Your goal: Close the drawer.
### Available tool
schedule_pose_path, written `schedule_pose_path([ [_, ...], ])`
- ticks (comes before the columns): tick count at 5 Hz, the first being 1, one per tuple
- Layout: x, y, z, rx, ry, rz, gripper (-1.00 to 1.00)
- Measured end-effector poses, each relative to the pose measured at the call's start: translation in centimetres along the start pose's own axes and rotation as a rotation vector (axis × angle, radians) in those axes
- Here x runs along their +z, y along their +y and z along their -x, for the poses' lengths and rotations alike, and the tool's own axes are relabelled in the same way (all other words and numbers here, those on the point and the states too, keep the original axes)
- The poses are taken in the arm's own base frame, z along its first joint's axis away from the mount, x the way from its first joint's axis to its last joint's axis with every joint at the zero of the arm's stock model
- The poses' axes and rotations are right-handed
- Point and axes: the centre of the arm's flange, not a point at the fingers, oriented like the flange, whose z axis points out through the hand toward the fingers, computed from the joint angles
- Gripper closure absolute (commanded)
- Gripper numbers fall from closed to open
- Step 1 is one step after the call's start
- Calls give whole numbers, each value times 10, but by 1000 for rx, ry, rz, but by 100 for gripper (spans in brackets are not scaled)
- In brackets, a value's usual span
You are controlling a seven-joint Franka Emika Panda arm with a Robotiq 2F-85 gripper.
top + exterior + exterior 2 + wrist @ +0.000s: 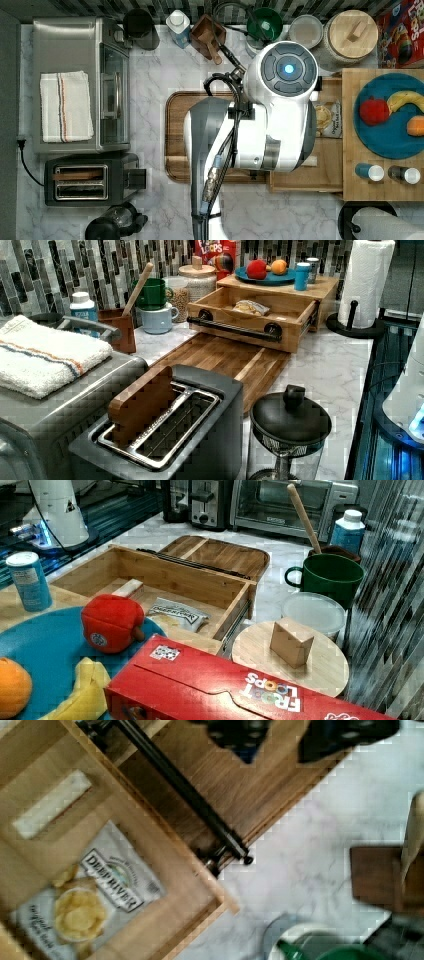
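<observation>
The marble tabletop point(330, 365) carries a toaster oven point(75, 85) with a folded towel point(45, 355) on top, and a toaster point(165, 430) beside it. The white robot arm point(270, 115) hangs over the middle of the scene in the top view. A dark brown cutting board point(220, 357) lies flat on the tabletop. The drawer point(255, 315) stands pulled open out of the thick wood slab point(320, 287), its front wall over the cutting board's edge, with its black bar handle point(235, 329) facing the board. A blue plate point(45, 645) with fruit sits on the slab. Inside the drawer lies a bag of chips point(85, 895). The fingers point(300, 735) hover above the cutting board, just beyond the handle, parted and holding nothing.
</observation>
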Motion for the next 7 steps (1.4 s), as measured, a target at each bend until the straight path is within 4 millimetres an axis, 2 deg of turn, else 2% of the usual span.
schedule_pose_path([
  [1,13,1,7,-127,-42,27,-100],
  [2,28,-2,16,-366,-66,59,-100],
  [3,38,-13,28,-503,-78,68,100],
  [5,62,-42,56,-637,-59,53,100],
  [6,81,-49,66,-685,-54,49,100],
  [7,103,-53,65,-719,19,55,100],
])
